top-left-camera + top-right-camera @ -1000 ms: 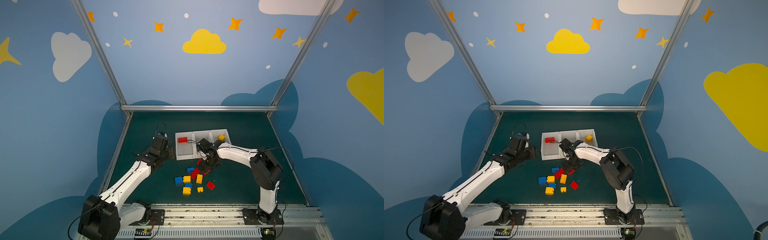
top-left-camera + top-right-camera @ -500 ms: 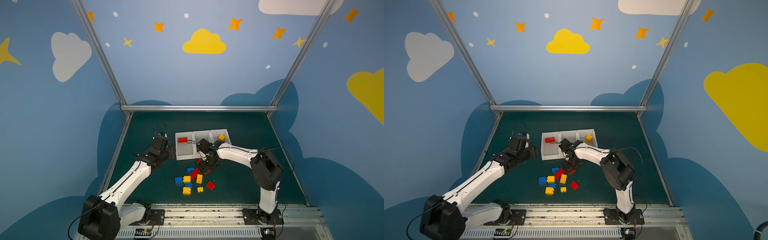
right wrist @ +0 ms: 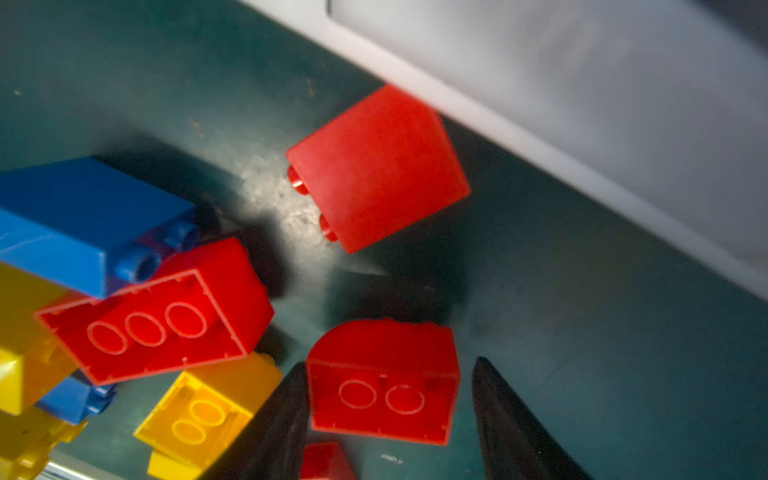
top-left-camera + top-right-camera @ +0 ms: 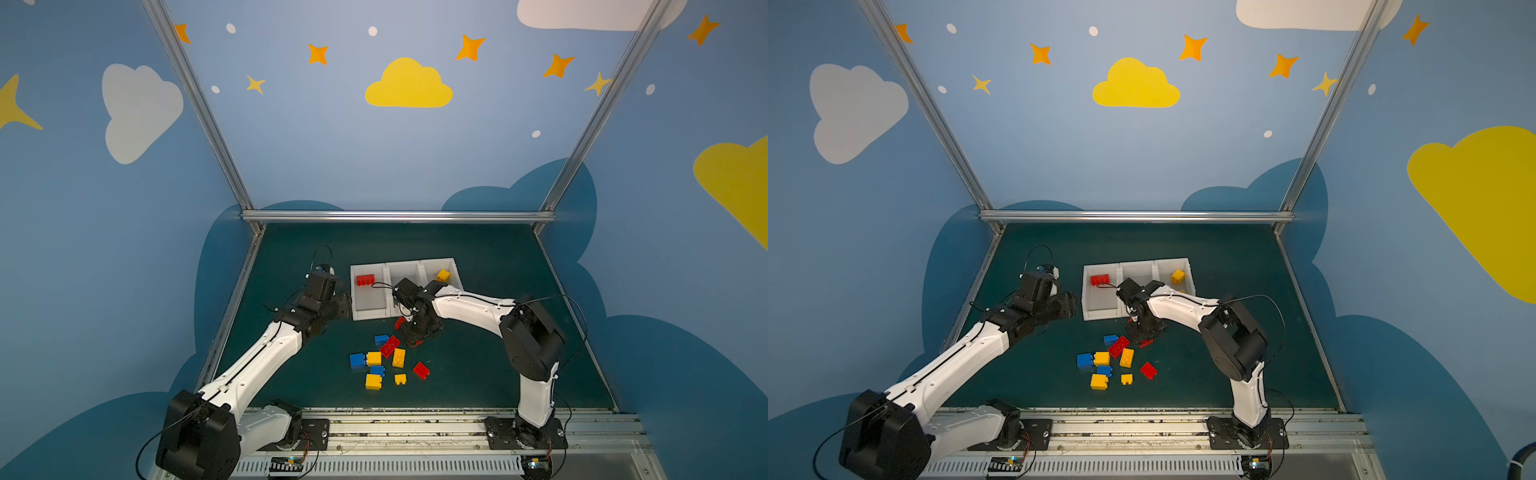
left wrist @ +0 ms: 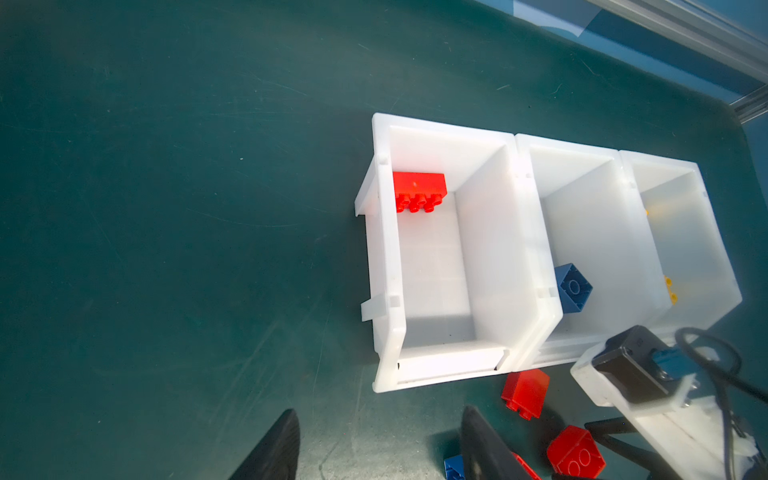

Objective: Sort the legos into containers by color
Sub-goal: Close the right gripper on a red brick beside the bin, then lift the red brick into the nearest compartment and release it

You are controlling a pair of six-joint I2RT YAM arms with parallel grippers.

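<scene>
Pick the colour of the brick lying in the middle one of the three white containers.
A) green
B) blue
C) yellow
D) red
B: the left wrist view shows a blue brick inside the middle container, while the red brick lies in the neighbouring container.

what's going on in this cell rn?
Two arms are sorting lego bricks into three white bins by color. The right gripper is down at the mat, jaws straddling an upside-down red brick in front of the bins. There's a gap on one side, so no grip yet. The left gripper hovers open and empty beside the left bin. Binned so far, one color per bin: a long red brick, a blue brick and two yellow bricks. A mixed pile is on the mat.
</scene>
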